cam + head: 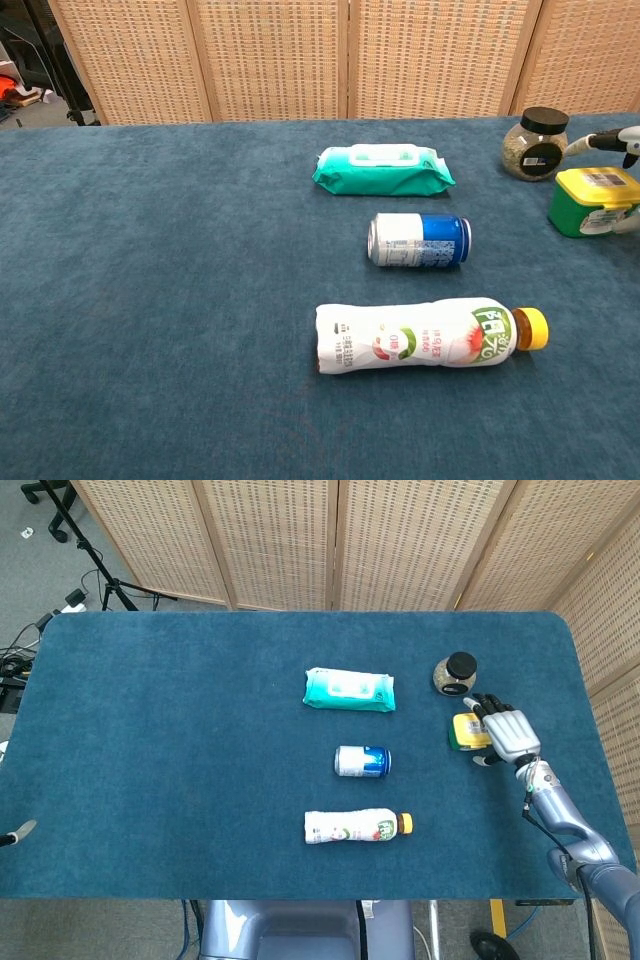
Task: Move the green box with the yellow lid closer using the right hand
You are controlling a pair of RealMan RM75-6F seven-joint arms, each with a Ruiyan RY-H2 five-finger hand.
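Observation:
The green box with the yellow lid (461, 733) stands at the right of the blue table, just in front of a glass jar. My right hand (508, 734) is at the box's right part, fingers reaching along the far side and the thumb on the near side. In the chest view the box (590, 205) sits at the right edge, with one of the fingers (605, 141) passing behind it and apart from the lid. No grip on the box shows. Of my left hand (15, 833) only a tip shows at the left edge of the head view.
A glass jar with a black cap (456, 674) stands right behind the box. A teal wipes pack (349, 689), a blue and white can (362, 761) on its side and a lying white bottle with a yellow cap (355, 826) occupy the middle of the table (180, 740).

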